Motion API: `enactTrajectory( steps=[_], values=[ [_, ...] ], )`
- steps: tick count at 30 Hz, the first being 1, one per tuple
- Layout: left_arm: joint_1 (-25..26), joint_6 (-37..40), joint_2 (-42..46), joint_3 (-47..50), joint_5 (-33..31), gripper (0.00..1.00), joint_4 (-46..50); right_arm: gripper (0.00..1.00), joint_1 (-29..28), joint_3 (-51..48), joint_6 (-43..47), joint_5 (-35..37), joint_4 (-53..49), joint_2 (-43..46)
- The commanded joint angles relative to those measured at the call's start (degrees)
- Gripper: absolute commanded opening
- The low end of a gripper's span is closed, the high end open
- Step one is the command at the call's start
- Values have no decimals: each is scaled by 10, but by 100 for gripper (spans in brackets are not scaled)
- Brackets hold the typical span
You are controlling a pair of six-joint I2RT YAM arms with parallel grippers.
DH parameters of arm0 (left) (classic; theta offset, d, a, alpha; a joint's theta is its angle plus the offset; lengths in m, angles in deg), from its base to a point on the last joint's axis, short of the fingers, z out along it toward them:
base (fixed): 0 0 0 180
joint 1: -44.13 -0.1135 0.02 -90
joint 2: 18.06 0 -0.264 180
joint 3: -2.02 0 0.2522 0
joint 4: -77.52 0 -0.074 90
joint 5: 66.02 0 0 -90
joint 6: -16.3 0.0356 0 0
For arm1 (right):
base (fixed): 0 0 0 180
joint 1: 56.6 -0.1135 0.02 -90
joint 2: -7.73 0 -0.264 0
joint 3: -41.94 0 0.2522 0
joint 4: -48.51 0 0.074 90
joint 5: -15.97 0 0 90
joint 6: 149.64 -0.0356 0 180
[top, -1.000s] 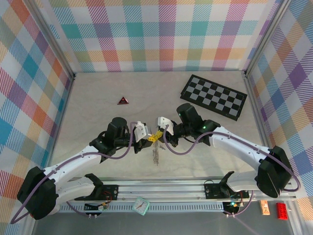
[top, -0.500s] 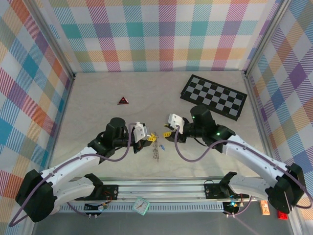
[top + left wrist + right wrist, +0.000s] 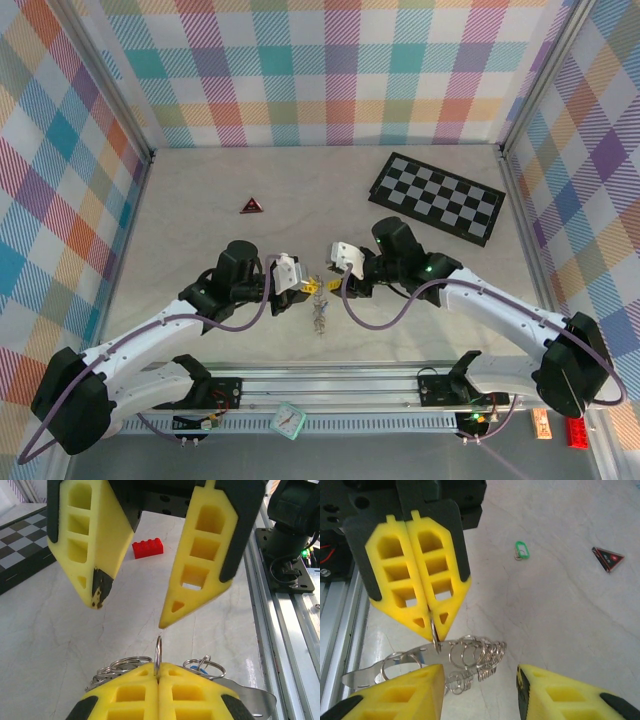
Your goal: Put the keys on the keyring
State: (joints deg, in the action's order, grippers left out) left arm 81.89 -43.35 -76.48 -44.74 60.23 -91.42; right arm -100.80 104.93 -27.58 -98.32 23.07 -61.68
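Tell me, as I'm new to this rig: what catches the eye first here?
Two yellow-fingered grippers face each other at the middle of the table: the left gripper is shut on a thin ring beside a tangle of rings, the right gripper open opposite. A chequered board lies far right.

Pastel plaid walls (image 3: 330, 70) enclose a pale marbled tabletop (image 3: 200, 190).

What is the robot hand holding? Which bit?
The left gripper pinches the keyring by its thin wire, between the fingertips. The right gripper is open and holds nothing.
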Motion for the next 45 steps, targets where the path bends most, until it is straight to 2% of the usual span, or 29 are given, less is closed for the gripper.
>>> enactTrajectory(
  steps=[1, 5, 10, 16, 22, 29, 34, 38, 45],
  values=[
    [10, 21, 10, -35, -7, 0, 22, 42, -8, 19, 27, -35, -20, -4],
    [13, 35, 3, -67, -19, 0, 77, 44, -12, 15, 40, -48, -26, -3],
    [15, 57, -7, -92, -35, 0, 129, 39, -21, -5, 32, -47, 33, -2],
    [19, 88, -17, -127, -49, 0, 181, 35, -27, -7, 23, -37, 54, -17],
    [19, 168, -23, -195, -93, 0, 332, 39, -21, -89, -19, 6, 175, 28],
    [19, 259, -58, -290, -137, 0, 494, 37, -17, -116, -49, 4, 183, 45],
    [21, 294, -79, -325, -178, 0, 541, 32, -18, -114, -66, -34, 216, 41],
    [30, 319, -77, -328, -231, 0, 543, 29, -17, -137, -67, -30, 258, 44],
    [29, 290, -62, -316, -152, 0, 522, 26, -19, -161, -141, -91, 379, 13]
  ],
)
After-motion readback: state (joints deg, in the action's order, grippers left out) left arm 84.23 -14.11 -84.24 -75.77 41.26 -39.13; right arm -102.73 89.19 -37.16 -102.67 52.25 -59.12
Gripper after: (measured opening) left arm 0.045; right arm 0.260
